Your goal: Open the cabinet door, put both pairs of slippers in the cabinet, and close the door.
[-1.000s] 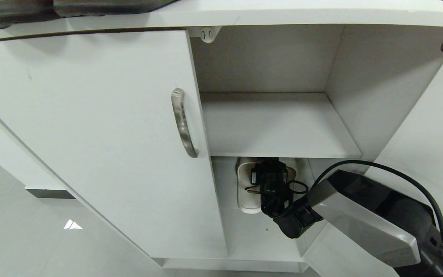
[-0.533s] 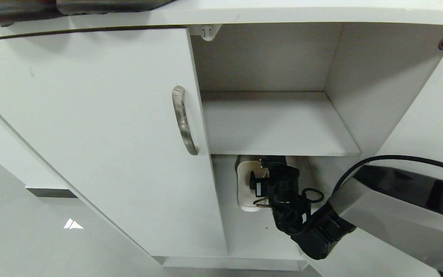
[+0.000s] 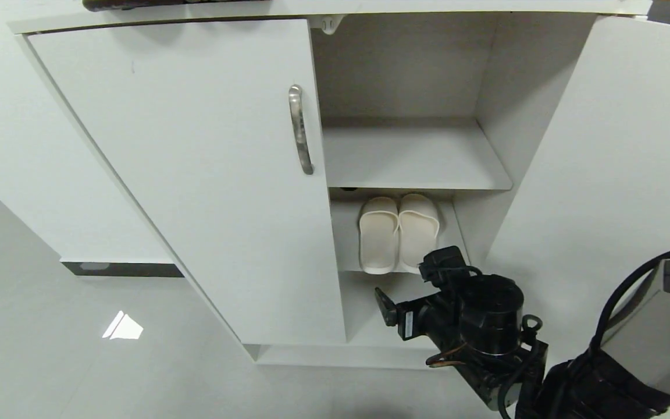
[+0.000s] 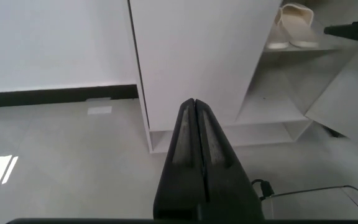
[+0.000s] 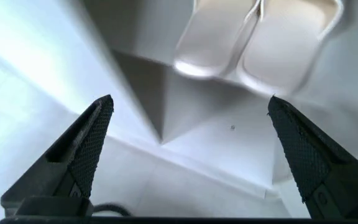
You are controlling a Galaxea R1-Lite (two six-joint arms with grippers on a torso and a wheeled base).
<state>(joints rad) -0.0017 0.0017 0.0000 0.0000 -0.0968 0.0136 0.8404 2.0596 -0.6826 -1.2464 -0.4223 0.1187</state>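
Note:
A pair of cream slippers (image 3: 399, 233) lies side by side on the lower shelf of the white cabinet (image 3: 410, 180), under the upper shelf. The cabinet's right door (image 3: 602, 151) stands open; its left door (image 3: 195, 163) with a metal handle (image 3: 300, 129) is closed. My right gripper (image 3: 415, 283) hangs open just outside the cabinet front, below and in front of the slippers (image 5: 260, 37), nothing between its fingers (image 5: 95, 143). My left gripper (image 4: 194, 137) is shut and holds nothing, high over the floor, well back from the cabinet; the slippers (image 4: 294, 25) lie far ahead of it.
Grey tiled floor (image 3: 79, 349) spreads in front of and to the left of the cabinet. A white wall with a dark skirting (image 3: 120, 269) runs on the left. A dark object (image 3: 131, 4) rests on the cabinet top. The open door crowds my right arm's side.
My right gripper has drawn back out of the cabinet, away from the slippers, which stay on the shelf. The head camera has pulled back too, so the whole picture has shifted.

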